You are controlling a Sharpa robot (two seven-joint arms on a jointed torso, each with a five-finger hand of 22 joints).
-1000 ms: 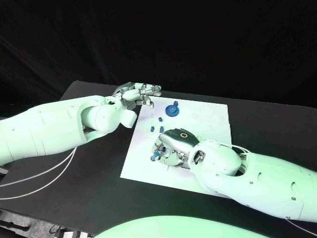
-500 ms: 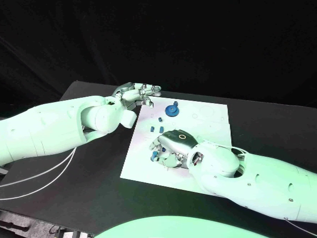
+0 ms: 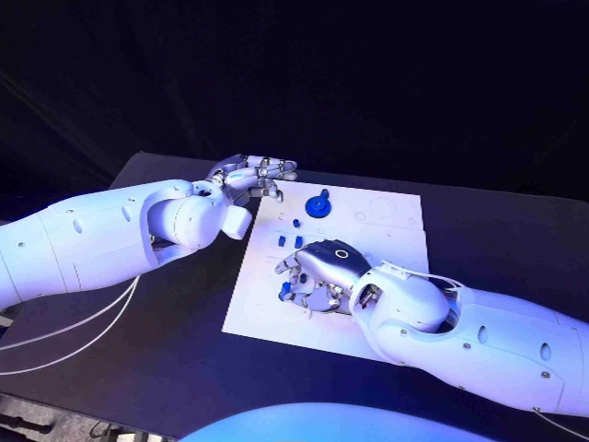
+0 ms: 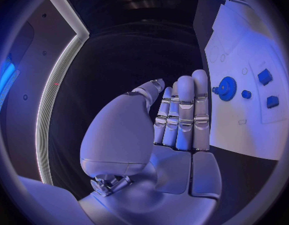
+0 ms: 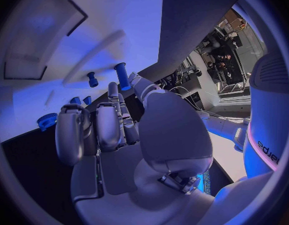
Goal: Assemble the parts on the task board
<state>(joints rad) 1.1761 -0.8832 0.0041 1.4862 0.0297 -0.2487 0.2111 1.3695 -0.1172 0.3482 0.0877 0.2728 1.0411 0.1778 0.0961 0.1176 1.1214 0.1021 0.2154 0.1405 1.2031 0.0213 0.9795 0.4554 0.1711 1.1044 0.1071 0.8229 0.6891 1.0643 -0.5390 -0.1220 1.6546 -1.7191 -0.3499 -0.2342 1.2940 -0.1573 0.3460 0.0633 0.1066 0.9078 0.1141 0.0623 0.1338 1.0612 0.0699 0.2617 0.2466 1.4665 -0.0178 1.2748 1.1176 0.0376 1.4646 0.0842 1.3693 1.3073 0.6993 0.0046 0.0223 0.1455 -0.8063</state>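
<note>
Barely anything moved — my right hand (image 3: 324,272) has crept slightly toward the near-left part of the white board (image 3: 387,241), fingers curled down over the small blue parts (image 3: 289,291) there; can't tell whether it grips one. Left hand (image 3: 252,175) stays at the board's far-left corner above the worktop (image 3: 507,230), fingers straight and together, holding nothing. Blue gear (image 3: 321,203) sits on the board just beside it.

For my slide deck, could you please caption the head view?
Right hand works over blue parts on the white task board; left hand hovers at its far corner.
</note>
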